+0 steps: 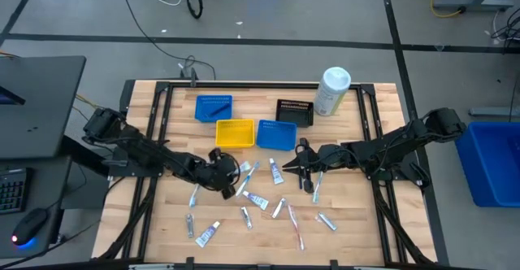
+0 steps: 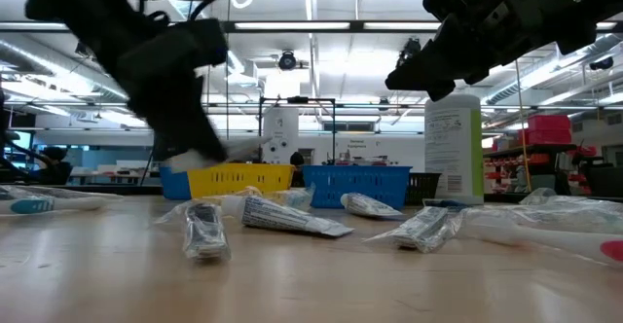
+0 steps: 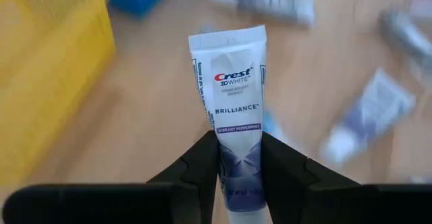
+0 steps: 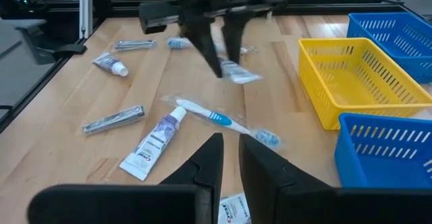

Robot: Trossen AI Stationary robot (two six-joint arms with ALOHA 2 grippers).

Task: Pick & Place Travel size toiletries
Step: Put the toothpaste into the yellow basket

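The left hand (image 3: 239, 158) grips a little Crest toothpaste tube (image 3: 233, 109) by its lower end, with a dark finger pressed on each side, and the wide flat end sticks out past the fingers. From above, this hand (image 1: 223, 169) hangs over the wooden bench (image 1: 162, 213), just in front of the yellow bin (image 1: 234, 133), so the tube looks ready to go into a bin. The grip is only on one end, so I think the tube could swing, slip out, or catch on the bin's wall and fall back onto the bench. The right hand (image 4: 229, 158) holds nothing, and its two fingers have only a small gap between them. It floats above a wrapped toothbrush (image 4: 219, 119) and a purple-and-white tube (image 4: 154, 142). More tubes, toothbrushes and shiny packets lie scattered on the bench near both hands. The two hands are close together, so they could bump if both move at once. A big white canister (image 1: 332, 90) stands to the right of the bins.
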